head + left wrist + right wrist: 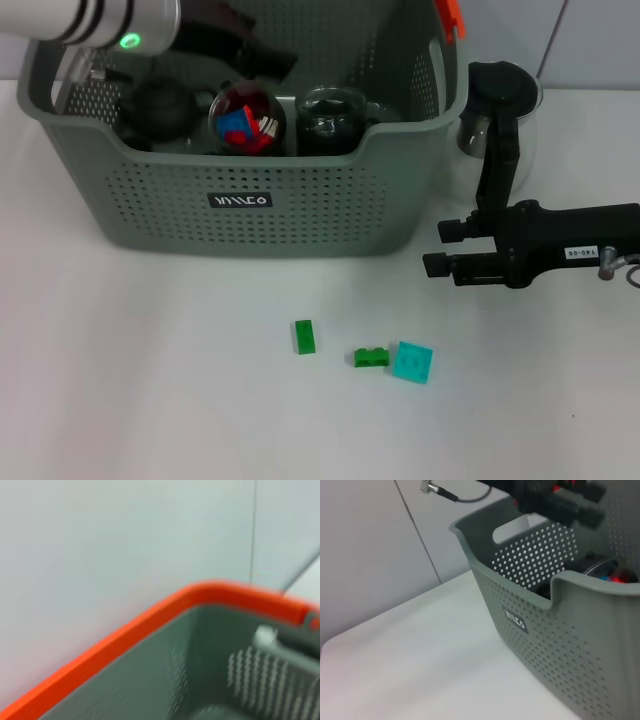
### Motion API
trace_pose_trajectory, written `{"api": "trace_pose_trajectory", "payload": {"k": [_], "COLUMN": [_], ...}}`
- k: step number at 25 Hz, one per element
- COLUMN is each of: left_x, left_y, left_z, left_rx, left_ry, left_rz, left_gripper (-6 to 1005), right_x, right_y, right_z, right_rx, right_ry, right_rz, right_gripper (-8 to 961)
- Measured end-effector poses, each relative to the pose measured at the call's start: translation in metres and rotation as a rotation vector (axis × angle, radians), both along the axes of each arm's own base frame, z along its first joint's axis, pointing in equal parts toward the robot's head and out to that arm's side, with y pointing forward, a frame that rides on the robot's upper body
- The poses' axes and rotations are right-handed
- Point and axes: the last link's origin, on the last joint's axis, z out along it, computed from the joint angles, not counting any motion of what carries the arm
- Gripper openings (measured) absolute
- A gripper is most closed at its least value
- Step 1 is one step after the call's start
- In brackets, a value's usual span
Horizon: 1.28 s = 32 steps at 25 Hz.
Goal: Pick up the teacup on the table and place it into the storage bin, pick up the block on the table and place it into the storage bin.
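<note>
The left gripper (265, 58) is seen above the storage bin (250, 215) at eleven o'clock; its fingers cannot be told. Three blocks, green (305, 336), green (372, 356) and turquoise (412, 361), lie on the table (150, 400) at six. The right gripper (440, 248), at three o'clock, is parted and empty.

Even, bright light falls on my bench (150, 380), with only soft shadows under the storage bin (260, 215). My left wrist view is smeared with blur; my left pincer (560, 502) looks soft in the right wrist view.
</note>
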Motion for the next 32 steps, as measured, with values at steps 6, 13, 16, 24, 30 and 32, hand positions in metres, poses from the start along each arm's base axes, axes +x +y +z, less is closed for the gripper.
{"api": "trace_pose_trajectory", "payload": {"k": [6,13,16,24,30,32], "left_x": [0.01,-0.009,-0.024,-0.053,-0.059,-0.06], "left_y": [-0.037,-0.097,-0.114,-0.135,-0.132,-0.127], "left_z": [0.023,0.03,0.024,-0.002,-0.031,-0.039], "left_rx": [-0.059,-0.264,-0.351,-0.538,-0.617,-0.61], "left_ry": [-0.217,-0.352,-0.376,-0.248,-0.122,-0.087], "left_rz": [-0.103,-0.34,-0.337,-0.259,-0.249,-0.24], "left_gripper": [674,671,671,670,669,669], "right_x": [0.0,-0.002,-0.002,-0.004,-0.002,-0.001], "right_y": [-0.002,-0.001,-0.001,0.0,-0.001,-0.001], "right_z": [0.0,0.0,0.001,0.001,0.0,0.0], "right_rx": [-0.011,-0.013,-0.016,-0.017,-0.016,-0.015], "right_ry": [0.005,0.007,0.007,0.008,0.008,0.007], "right_rz": [-0.001,0.001,0.004,0.006,-0.001,-0.004], "right_gripper": [644,644,644,644,644,644]}}
